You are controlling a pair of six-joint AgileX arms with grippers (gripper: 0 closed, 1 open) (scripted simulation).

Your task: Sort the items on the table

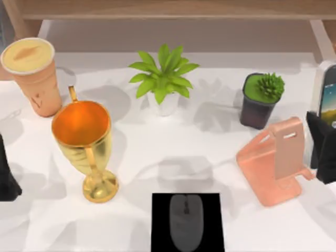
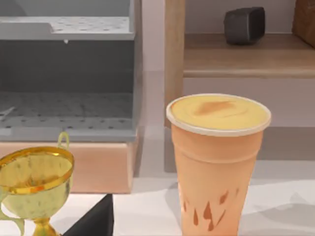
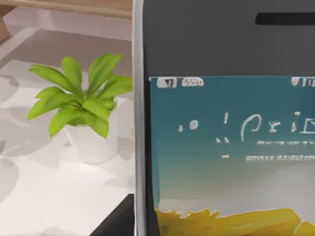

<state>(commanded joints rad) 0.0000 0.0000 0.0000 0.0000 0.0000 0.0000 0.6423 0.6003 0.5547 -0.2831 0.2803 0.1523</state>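
one mouse (image 1: pixel 185 221), one cup (image 1: pixel 32 75), one smartphone (image 1: pixel 328 102)

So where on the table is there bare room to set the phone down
Bare table lies between the gold goblet, the leafy plant and the pink stand, above the black pad with the mouse. It is crowded at the right, around the phone and dark pot.
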